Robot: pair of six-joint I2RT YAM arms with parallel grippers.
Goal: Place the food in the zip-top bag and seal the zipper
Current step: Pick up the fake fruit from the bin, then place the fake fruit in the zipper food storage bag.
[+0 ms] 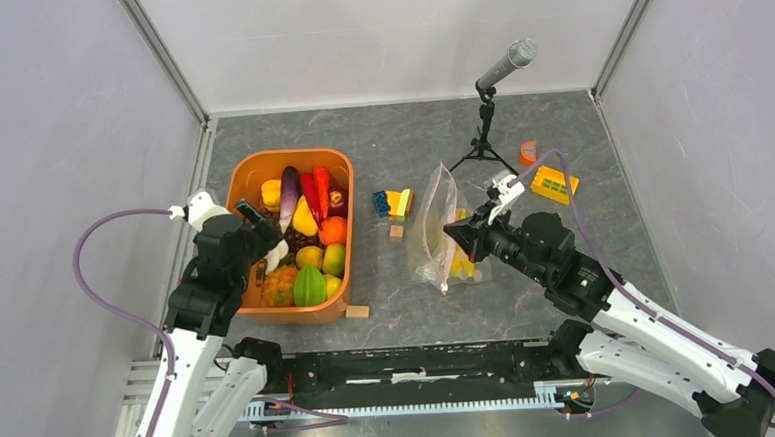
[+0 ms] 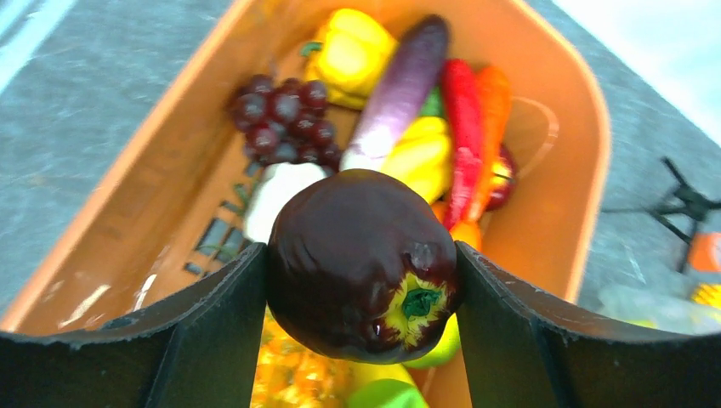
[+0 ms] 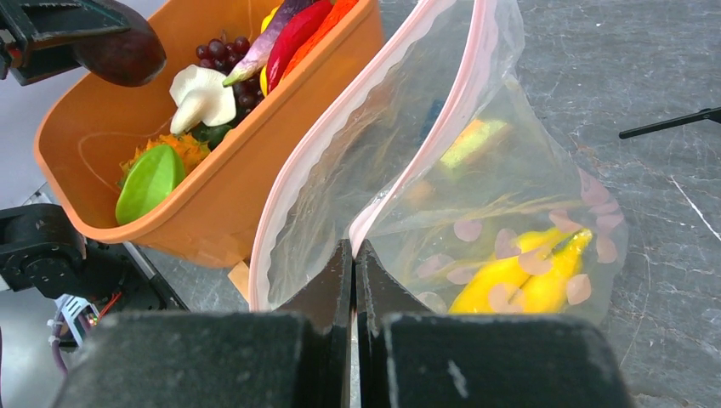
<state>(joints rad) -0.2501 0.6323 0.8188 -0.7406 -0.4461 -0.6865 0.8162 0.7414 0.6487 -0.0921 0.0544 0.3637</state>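
The food now in hand is a glossy, dark maroon, round plastic toy fruit (image 2: 357, 246) with a yellow-green stem end. The left gripper (image 2: 364, 272) is clamped on it, one black finger on each flank. Just below and beyond those jaws sits the orange plastic tub (image 2: 587, 144), where purple toy grapes (image 2: 281, 119), a yellow toy pepper (image 2: 353, 51) and a long purple toy aubergine (image 2: 400, 85) lie among other pieces.

The right gripper (image 3: 354, 259) is pinched together on the pale pink zipper (image 3: 293, 183) of the clear zip-top bag (image 3: 527, 161) and holds its mouth upright and gaping. Beyond its fingertips a yellow toy fruit (image 3: 519, 276) lies at the bag's bottom.

The step appears to be carrying a picked piece from tub to bag. Next, the left gripper should rise over the tub's rim, cross to its right, centre over the narrow mouth and let go. Sealing is not yet due.
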